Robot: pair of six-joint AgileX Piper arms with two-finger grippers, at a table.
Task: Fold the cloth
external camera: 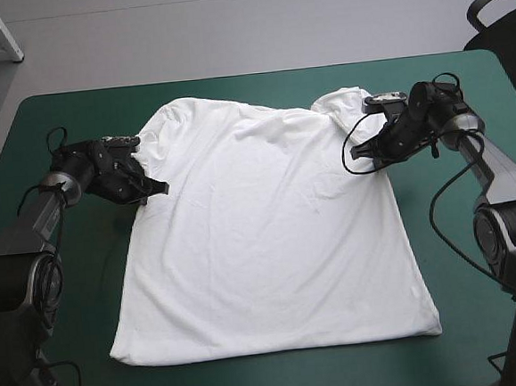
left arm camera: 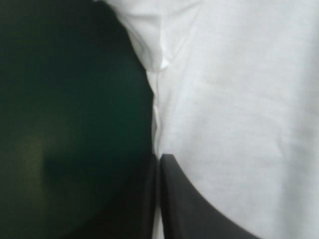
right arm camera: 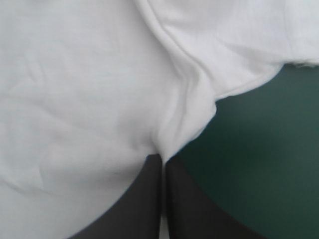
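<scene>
The white T-shirt lies spread flat on the teal-green cover, collar end toward the far edge and hem toward the near edge. My left gripper is low at the shirt's left side, just under the left sleeve, shut on the T-shirt's edge. The left gripper pinches a thin seam between its black fingers. My right gripper is at the right armpit below the right sleeve. In the right wrist view the right gripper is shut on a bunched fold of the T-shirt.
Bare teal-green cover rings the shirt on the left, right and near sides. A black chair stands beyond the table's far right corner.
</scene>
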